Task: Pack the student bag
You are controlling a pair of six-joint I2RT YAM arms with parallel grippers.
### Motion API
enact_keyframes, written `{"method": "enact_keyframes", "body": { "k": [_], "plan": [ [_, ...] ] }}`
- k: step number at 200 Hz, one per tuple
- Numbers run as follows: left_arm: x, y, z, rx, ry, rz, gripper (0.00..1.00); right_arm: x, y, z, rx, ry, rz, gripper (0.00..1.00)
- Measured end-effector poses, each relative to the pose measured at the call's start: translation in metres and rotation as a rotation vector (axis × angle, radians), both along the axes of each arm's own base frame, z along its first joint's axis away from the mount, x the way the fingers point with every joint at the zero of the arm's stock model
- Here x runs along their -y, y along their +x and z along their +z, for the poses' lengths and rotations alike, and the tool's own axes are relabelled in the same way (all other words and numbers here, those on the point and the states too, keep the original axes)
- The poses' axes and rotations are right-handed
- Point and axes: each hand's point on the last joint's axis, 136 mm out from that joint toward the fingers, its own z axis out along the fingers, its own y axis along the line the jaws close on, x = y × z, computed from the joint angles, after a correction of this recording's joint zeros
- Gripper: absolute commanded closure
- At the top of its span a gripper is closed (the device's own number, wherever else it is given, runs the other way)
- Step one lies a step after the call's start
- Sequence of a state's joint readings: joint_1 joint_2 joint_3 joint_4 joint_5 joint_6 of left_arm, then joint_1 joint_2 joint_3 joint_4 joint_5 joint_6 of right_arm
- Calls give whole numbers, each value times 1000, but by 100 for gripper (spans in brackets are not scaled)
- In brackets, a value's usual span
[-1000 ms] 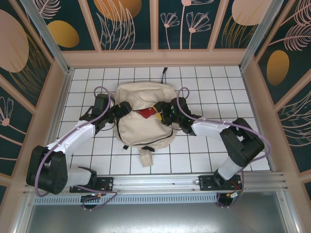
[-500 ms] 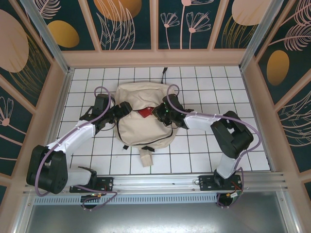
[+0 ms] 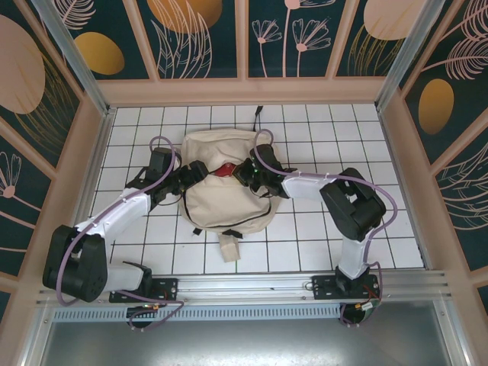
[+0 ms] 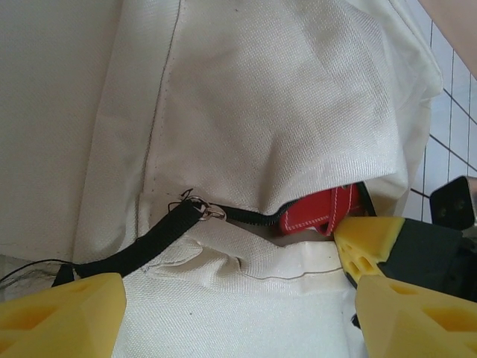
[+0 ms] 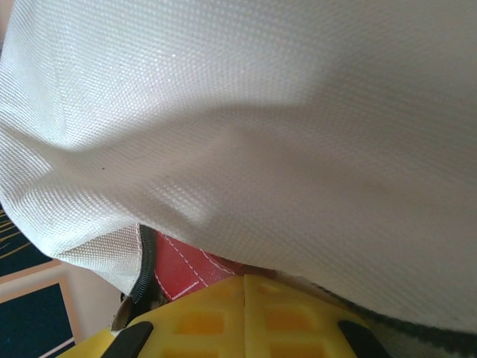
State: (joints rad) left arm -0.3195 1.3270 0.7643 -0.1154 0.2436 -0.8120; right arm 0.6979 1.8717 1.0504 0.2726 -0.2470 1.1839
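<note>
Cream canvas of the student bag [image 3: 223, 206] lies between my two grippers. My left gripper [image 4: 238, 306] stands spread wide over its fabric. My right gripper [image 5: 246, 317] is pinched closed, with a red item [image 5: 182, 265] just ahead of its tips, under the fabric.

white-and-black arms [image 3: 114, 217], purple cables [image 3: 155, 140], yellow claw fingers [image 4: 67, 317]

student bag [image 3: 221, 204] on table [image 3: 305, 245] | flat item [image 3: 226, 169] in its opening
</note>
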Motion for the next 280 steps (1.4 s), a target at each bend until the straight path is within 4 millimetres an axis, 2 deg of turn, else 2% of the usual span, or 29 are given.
{"method": "enact_keyframes", "body": {
  "k": [39,70,100,130,165,192,207,229,251,280],
  "plan": [
    [4,-1,0,-3,-10,-26,25,-11,7,2,23,26,26,94],
    [8,5,8,25,2,-57,35,-10,6,2,43,16,39,92],
    [16,23,25,73,28,-73,39,0,-5,3,54,4,50,90],
    [35,48,35,106,106,-82,40,14,-19,7,67,-15,56,87],
    [55,75,24,92,213,-89,41,20,-24,20,102,-20,61,86],
    [58,91,6,49,325,-70,44,20,-24,21,107,-24,64,86],
    [56,97,-2,27,390,-53,51,21,-24,20,105,-25,64,86],
    [53,100,-9,3,459,-46,74,22,-25,18,99,-30,64,86],
    [55,100,-8,4,478,-53,92,23,-26,15,95,-34,64,87],
    [57,99,-3,11,474,-48,100,23,-26,16,106,-37,75,87]
  ]
}}
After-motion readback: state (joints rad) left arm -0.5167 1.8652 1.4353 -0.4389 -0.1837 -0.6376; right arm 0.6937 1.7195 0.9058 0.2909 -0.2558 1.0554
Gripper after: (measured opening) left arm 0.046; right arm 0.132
